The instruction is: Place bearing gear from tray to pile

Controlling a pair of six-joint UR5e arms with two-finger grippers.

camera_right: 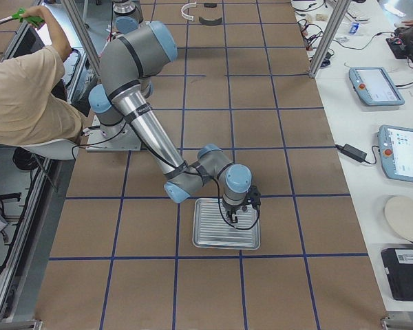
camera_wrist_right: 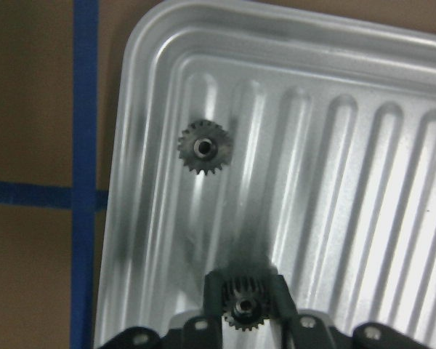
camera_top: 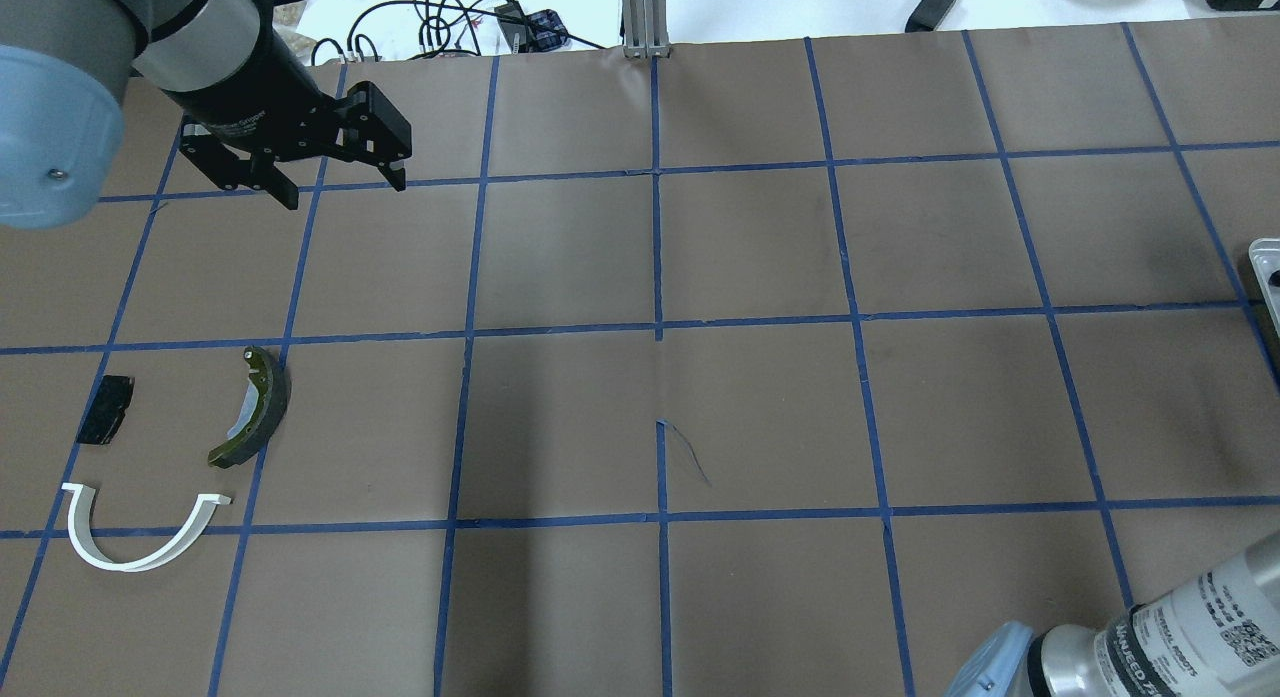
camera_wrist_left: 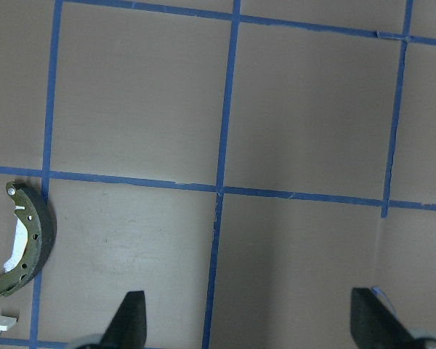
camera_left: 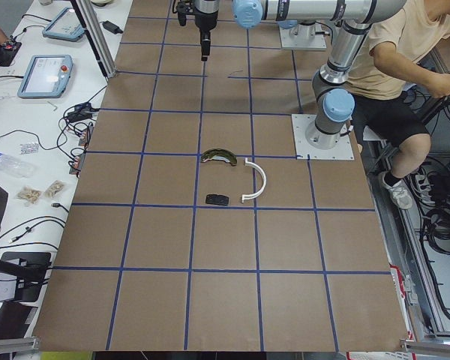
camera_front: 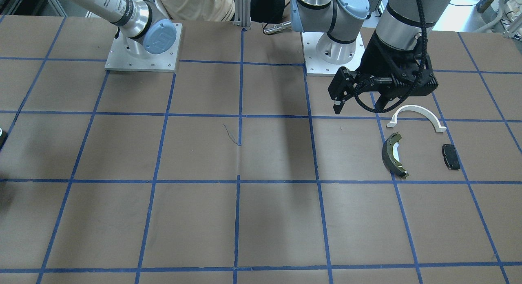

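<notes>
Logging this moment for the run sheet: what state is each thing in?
right gripper, closing on a bearing gear over the tray.
second gear, lying flat in the tray, free.
left gripper, open and empty above the table.
white arch, flat on the table.
brake shoe, on the table, apart from the arch.
black pad, flat on the table, touching nothing.

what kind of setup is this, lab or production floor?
Most likely a robotics lab test cell, not a production line. Robot arms are bolted to a paper-covered table marked with a blue tape grid. Teach pendants sit alongside, and an operator is seated by the robot.
</notes>
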